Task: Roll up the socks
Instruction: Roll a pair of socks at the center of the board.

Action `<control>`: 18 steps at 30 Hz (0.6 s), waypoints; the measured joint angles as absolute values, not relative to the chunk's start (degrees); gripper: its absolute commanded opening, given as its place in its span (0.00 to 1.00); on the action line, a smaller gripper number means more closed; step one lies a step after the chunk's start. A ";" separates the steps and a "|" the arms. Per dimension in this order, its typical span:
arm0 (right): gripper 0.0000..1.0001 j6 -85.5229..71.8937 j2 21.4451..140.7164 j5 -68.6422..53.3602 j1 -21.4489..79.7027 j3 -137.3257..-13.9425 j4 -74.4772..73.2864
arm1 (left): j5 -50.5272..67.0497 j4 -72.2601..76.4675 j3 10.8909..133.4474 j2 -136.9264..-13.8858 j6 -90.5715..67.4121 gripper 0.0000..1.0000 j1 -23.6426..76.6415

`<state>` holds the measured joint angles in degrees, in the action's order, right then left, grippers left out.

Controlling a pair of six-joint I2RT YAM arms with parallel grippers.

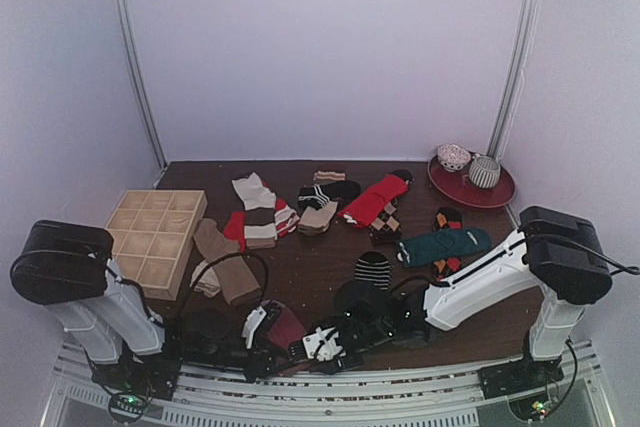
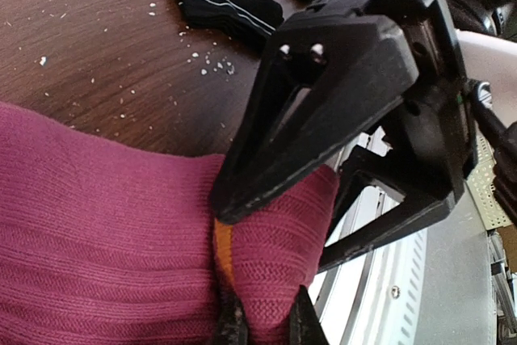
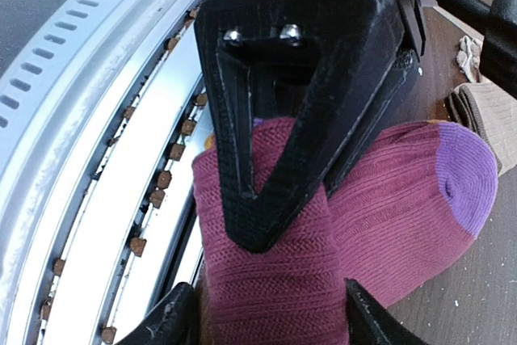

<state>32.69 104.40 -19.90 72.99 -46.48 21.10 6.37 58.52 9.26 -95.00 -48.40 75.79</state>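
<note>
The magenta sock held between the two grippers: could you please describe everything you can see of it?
The magenta sock is soft, rib-knit fabric with a rounded purple tip and a sliver of orange showing in a fold in the left wrist view. It is bunched thick and partly folded on itself. It lies at the near edge of the brown table, beside the metal rail. The left gripper and the right gripper both pinch it, facing each other.

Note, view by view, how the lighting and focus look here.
Top external: even light, lilac cast, dark wooden table murky at its near edge. Left wrist: magenta-purple ribbed fabric sock sharp, top background washed out. Right wrist: pale slotted metal rail soft and bright.
</note>
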 measured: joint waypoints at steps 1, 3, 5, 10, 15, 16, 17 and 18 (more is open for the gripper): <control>0.51 32.80 104.81 -19.73 72.97 -46.72 21.04 | 6.42 58.78 9.21 -95.11 -48.45 0.00 75.79; 0.39 32.95 105.03 -19.42 72.99 -46.92 20.99 | 6.50 59.29 9.10 -95.37 -48.51 0.00 75.75; 0.29 32.99 105.10 -19.31 72.97 -47.37 20.58 | 6.59 59.96 8.99 -95.74 -48.56 0.00 75.68; 0.20 30.48 105.69 -20.27 72.75 -50.54 15.00 | 7.07 59.99 8.91 -95.61 -48.58 0.34 75.29; 0.18 23.73 107.18 -23.46 71.55 -53.49 11.94 | 6.28 53.21 9.82 -90.48 -45.84 0.71 75.16; 0.18 21.78 107.61 -24.08 71.22 -54.06 11.55 | 5.87 50.04 10.55 -88.53 -45.04 0.73 75.40; 0.18 20.36 108.01 -24.71 70.94 -54.54 11.20 | 5.30 46.78 11.11 -86.74 -43.81 0.74 75.53; 0.18 18.50 108.51 -25.39 70.59 -55.31 10.76 | 4.78 44.07 11.64 -85.36 -42.98 0.75 75.55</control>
